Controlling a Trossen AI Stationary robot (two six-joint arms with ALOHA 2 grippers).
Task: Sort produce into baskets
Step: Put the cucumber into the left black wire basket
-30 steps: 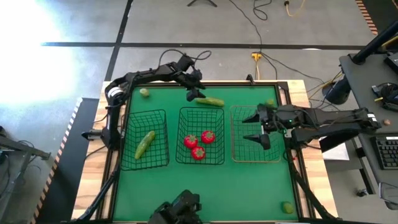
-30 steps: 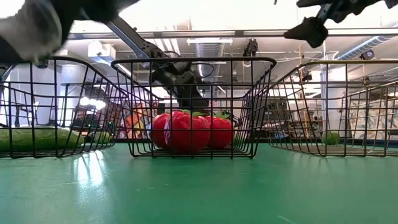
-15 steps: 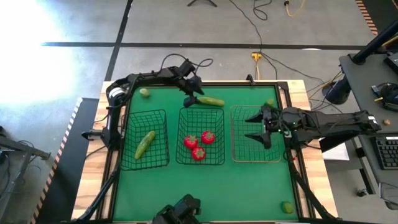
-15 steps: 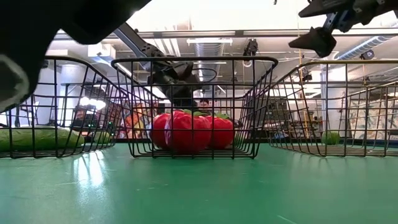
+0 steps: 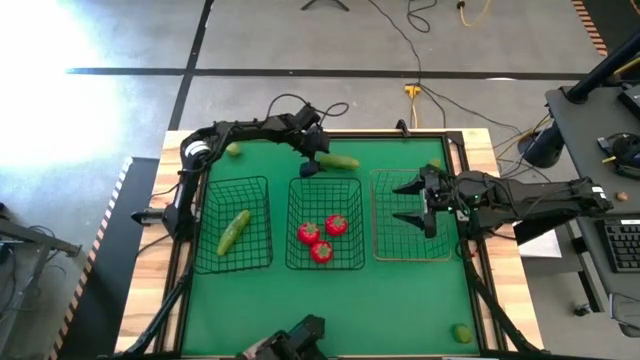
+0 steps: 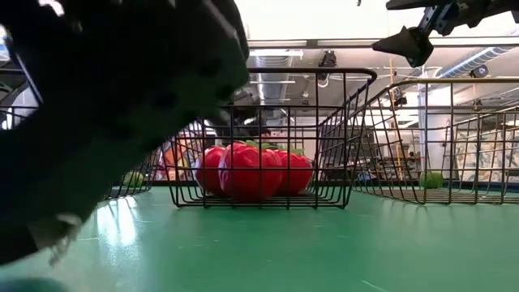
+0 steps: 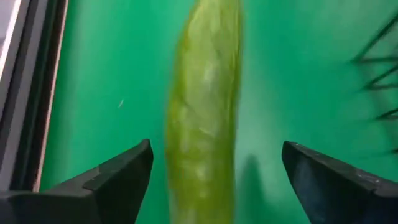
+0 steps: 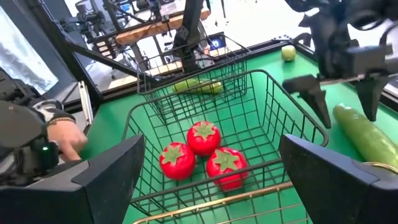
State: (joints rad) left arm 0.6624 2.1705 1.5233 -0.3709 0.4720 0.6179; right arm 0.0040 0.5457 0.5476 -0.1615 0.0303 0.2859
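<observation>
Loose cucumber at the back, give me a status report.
Left gripper open, straddling the loose cucumber on the mat, no grip yet. Right gripper open above the tan basket. Nothing between the jaws and the cucumber.

The table is seen from above at a slant in the high view. The middle basket (image 6: 268, 138) is faced level from the mat in the low view, close in front of it. That basket (image 8: 217, 134) is looked down on obliquely by the right wrist view. The cucumber (image 7: 202, 118) behind it fills the left wrist view.
</observation>
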